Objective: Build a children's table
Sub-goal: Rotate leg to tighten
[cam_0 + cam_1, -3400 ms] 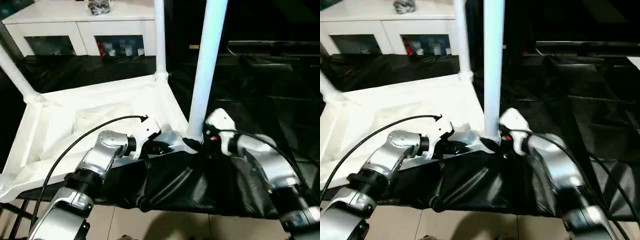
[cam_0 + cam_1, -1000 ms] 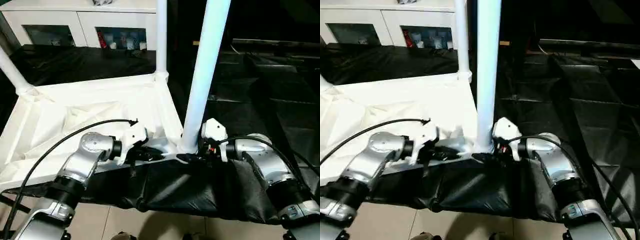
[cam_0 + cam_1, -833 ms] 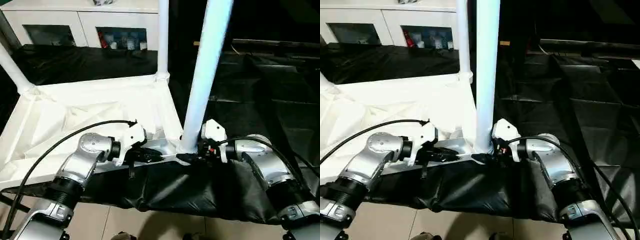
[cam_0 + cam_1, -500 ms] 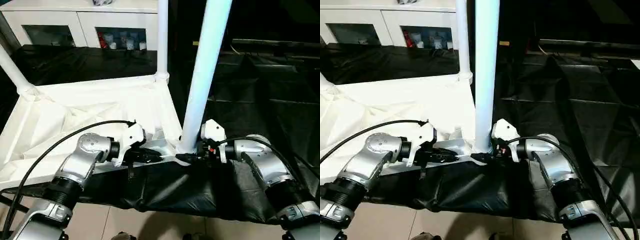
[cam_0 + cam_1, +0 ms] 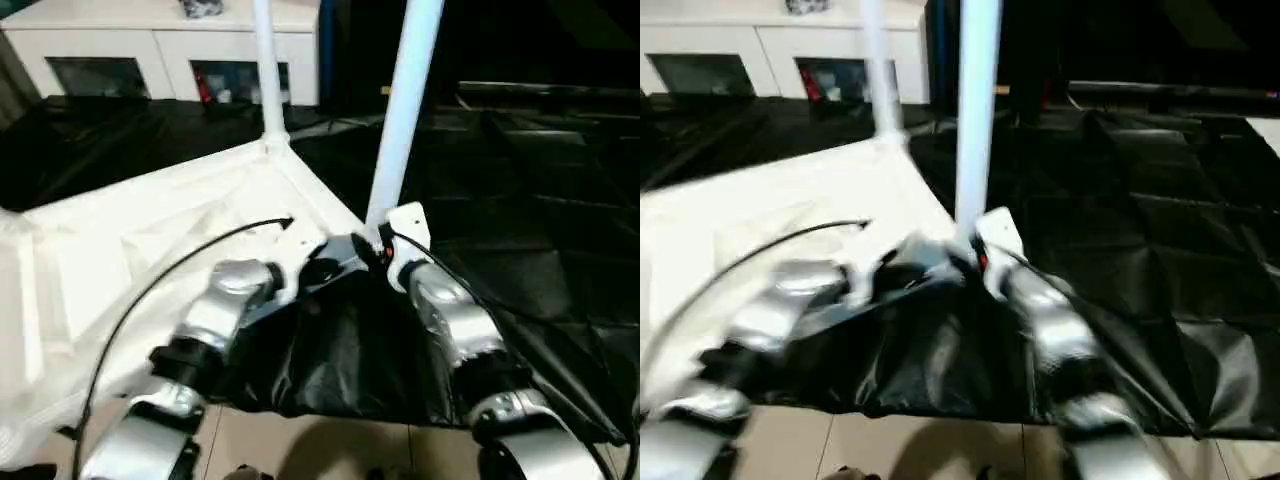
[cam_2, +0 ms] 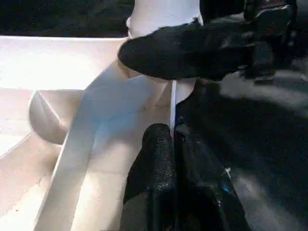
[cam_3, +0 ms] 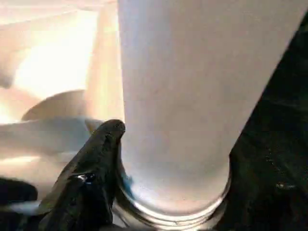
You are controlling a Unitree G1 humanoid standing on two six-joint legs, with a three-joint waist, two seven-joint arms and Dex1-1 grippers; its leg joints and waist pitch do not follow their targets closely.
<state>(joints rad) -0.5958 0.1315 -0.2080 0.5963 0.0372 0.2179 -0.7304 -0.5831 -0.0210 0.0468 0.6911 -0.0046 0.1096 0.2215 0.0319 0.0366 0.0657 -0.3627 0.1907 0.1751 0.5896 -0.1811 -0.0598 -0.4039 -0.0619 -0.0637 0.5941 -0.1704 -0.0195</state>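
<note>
Left end effector (image 6: 171,144) clamped on tabletop (image 5: 150,240) rim — right end effector (image 7: 159,159) grips leg (image 7: 192,96).

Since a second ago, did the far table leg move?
Yes. The tabletop swung: its far leg slid left against the white cabinet, from right of the right-hand glass door to in front of it.

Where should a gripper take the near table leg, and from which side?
Low on the near leg, just above its corner socket, from the black-sheet side. The tube is round, upright and bare there; the tabletop rim blocks the other side. The right gripper already sits at that base, the left gripper pinching the rim beside it.
</note>
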